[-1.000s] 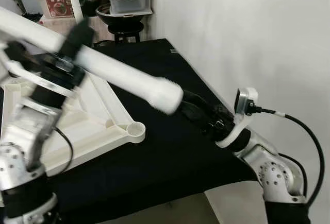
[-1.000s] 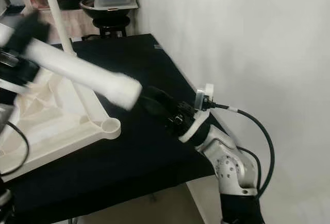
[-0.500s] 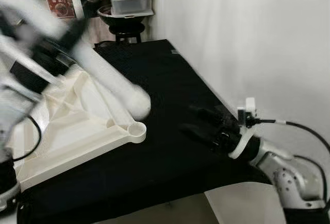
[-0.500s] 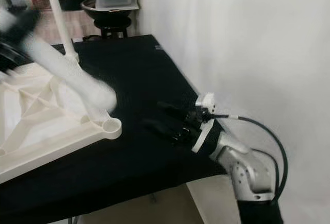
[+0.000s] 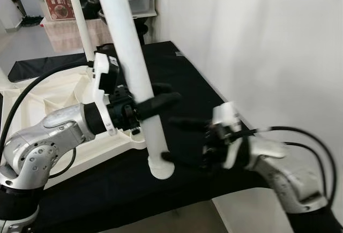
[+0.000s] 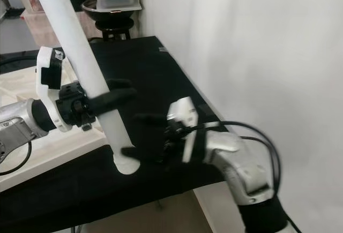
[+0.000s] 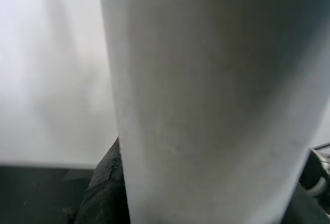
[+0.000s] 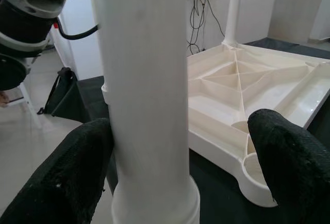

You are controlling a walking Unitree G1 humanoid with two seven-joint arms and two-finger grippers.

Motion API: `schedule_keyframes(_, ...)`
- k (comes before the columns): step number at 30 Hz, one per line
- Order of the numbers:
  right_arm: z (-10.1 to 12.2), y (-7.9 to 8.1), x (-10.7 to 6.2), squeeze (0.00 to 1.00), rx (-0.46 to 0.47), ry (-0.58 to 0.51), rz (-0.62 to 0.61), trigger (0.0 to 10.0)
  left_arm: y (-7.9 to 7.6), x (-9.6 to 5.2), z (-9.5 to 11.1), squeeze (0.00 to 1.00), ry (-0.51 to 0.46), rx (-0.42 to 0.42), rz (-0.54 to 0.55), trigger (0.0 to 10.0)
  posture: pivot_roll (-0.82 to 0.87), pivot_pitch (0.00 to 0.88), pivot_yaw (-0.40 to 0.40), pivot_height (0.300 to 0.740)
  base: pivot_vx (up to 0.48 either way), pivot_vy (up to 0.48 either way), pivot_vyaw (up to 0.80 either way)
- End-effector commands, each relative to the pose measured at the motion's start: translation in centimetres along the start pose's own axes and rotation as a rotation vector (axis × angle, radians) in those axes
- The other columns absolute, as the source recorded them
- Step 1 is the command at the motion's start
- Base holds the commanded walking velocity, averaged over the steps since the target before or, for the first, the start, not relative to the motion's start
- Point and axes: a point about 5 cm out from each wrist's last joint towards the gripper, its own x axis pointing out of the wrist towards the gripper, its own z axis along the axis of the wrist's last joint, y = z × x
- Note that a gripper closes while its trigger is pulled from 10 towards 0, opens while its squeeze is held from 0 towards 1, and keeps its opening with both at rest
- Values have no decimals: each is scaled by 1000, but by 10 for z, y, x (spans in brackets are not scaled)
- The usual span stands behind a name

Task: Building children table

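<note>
My right wrist view reveals the overturned white tabletop's (image 8: 242,95) ribs and empty corner socket. My left gripper (image 5: 153,103) pinches the white table leg (image 5: 134,77) near-upright above the black-covered desk's (image 5: 182,77) front edge. My right gripper (image 5: 179,139) is spread wide, the leg's lower end just ahead of its fingertips.
</note>
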Motion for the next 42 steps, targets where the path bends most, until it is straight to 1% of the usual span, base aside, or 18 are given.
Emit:
schedule_keyframes(1,0,-1,7,0,-2,26,-1,10000,-7,3,5,0,-17,48,-59,0,-40,12,-2,740,0,0,0)
schedule_keyframes(2,1,-1,10,0,-3,28,11,10000,-9,4,6,0,-31,58,-83,0,-39,13,-5,740,0,0,0)
schedule_keyframes(4,1,-1,10,0,-3,28,11,10000,-9,4,6,0,-31,58,-83,0,-39,13,-5,740,0,0,0)
schedule_keyframes(7,3,0,14,0,-7,26,29,10000,-13,6,5,0,-30,78,-129,0,-41,15,-5,740,0,0,0)
schedule_keyframes(9,3,0,14,0,-7,26,29,10000,-13,6,5,0,-30,78,-129,0,-41,15,-5,740,0,0,0)
schedule_keyframes(10,4,0,16,0,-10,24,33,10000,-15,6,2,0,-21,93,-146,0,-42,15,-4,740,0,0,0)
schedule_keyframes(15,4,1,23,0,-14,23,33,10000,-15,8,-5,0,-9,108,-162,0,-44,16,-5,740,0,0,0)
schedule_keyframes(16,4,3,27,0,-13,20,33,2784,-15,10,-7,0,-5,113,-167,0,-46,16,-5,740,0,0,0)
schedule_keyframes(17,4,3,30,0,-12,20,33,2784,-14,10,-9,0,-3,117,-172,0,-47,17,-5,740,0,0,0)
schedule_keyframes(18,4,4,32,0,-6,20,33,0,-14,11,-9,0,-4,120,-175,0,-47,18,-7,740,0,0,0)
schedule_keyframes(27,2,6,39,0,2,24,37,0,-10,12,-8,0,-21,136,-172,0,-50,18,-7,740,0,0,0)
schedule_keyframes(35,1,7,41,0,-6,28,41,0,-10,14,-11,0,-28,143,-175,0,-65,18,-12,740,0,0,0)
schedule_keyframes(40,0,5,41,0,-9,32,32,0,-7,14,-11,0,-31,150,-158,0,-68,19,-12,740,0,0,0)
schedule_keyframes(41,0,4,41,0,-10,33,21,0,-3,15,-9,1000,-52,144,-118,0,-69,19,-11,740,0,0,0)
schedule_keyframes(42,-1,2,41,0,-8,33,2,0,2,15,-5,1000,-83,132,-74,8118,-69,20,-10,740,0,0,0)
